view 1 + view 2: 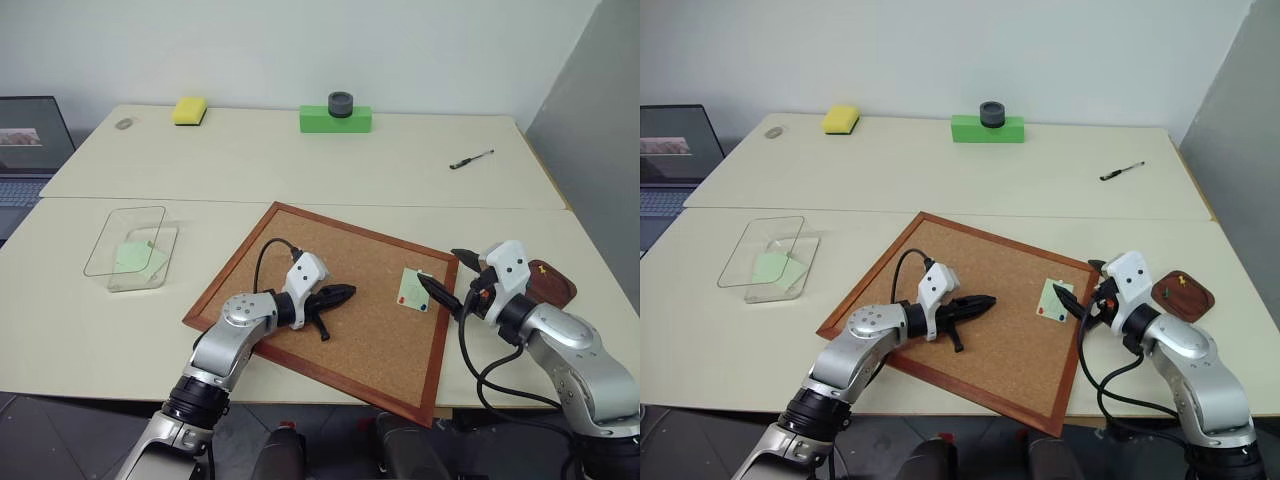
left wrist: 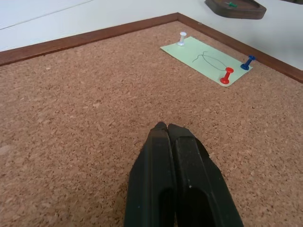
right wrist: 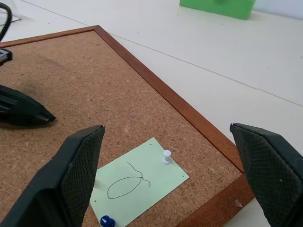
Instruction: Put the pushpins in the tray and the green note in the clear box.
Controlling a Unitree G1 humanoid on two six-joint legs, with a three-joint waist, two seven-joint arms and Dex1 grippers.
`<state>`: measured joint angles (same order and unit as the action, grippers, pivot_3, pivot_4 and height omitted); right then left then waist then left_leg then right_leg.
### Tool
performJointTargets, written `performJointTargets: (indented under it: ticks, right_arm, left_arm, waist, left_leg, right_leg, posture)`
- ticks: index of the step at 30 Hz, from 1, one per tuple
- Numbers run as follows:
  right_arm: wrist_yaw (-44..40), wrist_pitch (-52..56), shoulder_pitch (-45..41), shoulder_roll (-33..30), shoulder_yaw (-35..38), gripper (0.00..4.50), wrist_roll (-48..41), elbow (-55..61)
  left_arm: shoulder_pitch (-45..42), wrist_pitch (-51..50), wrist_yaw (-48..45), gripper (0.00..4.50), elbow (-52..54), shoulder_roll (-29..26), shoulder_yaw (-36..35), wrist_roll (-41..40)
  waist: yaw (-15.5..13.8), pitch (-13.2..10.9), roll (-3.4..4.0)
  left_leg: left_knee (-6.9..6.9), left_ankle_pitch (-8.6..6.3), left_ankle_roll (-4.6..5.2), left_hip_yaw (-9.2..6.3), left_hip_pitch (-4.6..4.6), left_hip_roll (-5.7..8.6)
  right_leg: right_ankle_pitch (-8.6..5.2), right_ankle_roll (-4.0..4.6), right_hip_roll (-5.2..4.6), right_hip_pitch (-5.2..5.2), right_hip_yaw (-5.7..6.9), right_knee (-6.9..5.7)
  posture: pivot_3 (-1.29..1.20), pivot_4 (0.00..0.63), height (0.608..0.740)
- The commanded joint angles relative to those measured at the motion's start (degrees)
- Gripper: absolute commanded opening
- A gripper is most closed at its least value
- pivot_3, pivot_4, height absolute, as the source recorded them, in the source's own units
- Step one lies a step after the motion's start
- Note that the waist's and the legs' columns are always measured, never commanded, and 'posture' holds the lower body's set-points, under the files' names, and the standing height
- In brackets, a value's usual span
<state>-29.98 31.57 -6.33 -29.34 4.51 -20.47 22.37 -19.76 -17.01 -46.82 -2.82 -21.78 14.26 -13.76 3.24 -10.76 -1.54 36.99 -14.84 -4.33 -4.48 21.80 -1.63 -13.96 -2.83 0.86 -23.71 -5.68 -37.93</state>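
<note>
Clear box [image 1: 130,250] lay at left, already containing one green slip. Left gripper [image 1: 345,293], jaws pressed together and empty, hovered over the corkboard [image 1: 330,300]. Green note [image 3: 137,187], thin and limp, was pinned by white [image 3: 166,156], red [image 2: 227,75] and blue [image 2: 247,62] pushpins; light, slippery heads, best pinched singly. Right gripper [image 1: 440,292] hung wide apart beside it; tray [image 1: 555,285] at right.

At least five pushpins [image 2: 227,74], two green notes [image 2: 206,63], one tray [image 1: 1183,295], one clear box [image 1: 133,248].

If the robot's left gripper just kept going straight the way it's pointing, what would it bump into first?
Probably the green note pinned on the cork board. The shut left gripper points low across bare cork toward it, likely reaching the white pushpin first. Depth is hard to judge, so it might scrape the cork sooner.
</note>
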Motion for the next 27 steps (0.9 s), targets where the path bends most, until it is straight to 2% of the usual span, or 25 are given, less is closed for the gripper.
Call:
performJointTargets:
  ticks: [1,12,16,27]
  right_arm:
    - [-1.21,0.63,-2.46,-0.65,-1.35,4.5,0.37,-2.1]
    - [-2.77,-3.34,-7.81,1.09,-4.84,4.5,3.61,-12.77]
    - [-2.85,-4.3,-8.54,1.47,-5.06,3.91,4.44,-14.69]
    - [-3.76,-5.1,-8.11,1.3,-6.59,1.75,5.64,-14.53]
  left_arm:
    - [1.64,0.09,-0.3,0.04,0.35,-0.07,0.04,0.62]
    - [4.26,-1.82,0.26,0.04,3.54,-0.24,-0.39,0.53]
    - [4.7,-2.38,0.31,0.0,4.2,-0.17,-0.46,0.57]
    - [4.16,-2.44,0.88,0.0,3.11,-0.25,-0.65,1.58]
  waist:
    - [0.02,0.01,0.01]
    - [0.16,0.09,0.15]
    - [0.16,0.09,0.15]
    - [0.17,0.09,0.16]
  left_leg:
    - [0.0,0.0,0.0,0.0,0.0,0.0]
    - [-0.01,0.0,0.01,0.01,-0.02,0.0]
    - [-0.02,0.0,0.01,0.0,-0.02,0.0]
    - [-0.01,0.0,0.01,0.0,-0.03,0.0]
  right_leg:
    - [0.0,0.0,0.0,0.0,0.01,0.0]
    - [0.0,0.0,0.01,0.0,0.0,-0.01]
    - [0.0,0.0,0.01,0.0,0.0,0.0]
    - [0.0,-0.01,0.01,0.0,0.0,-0.01]
  posture:
    - [0.0,0.15,0.74]
    - [0.0,0.15,0.74]
    - [0.0,0.15,0.74]
    - [0.0,0.15,0.74]
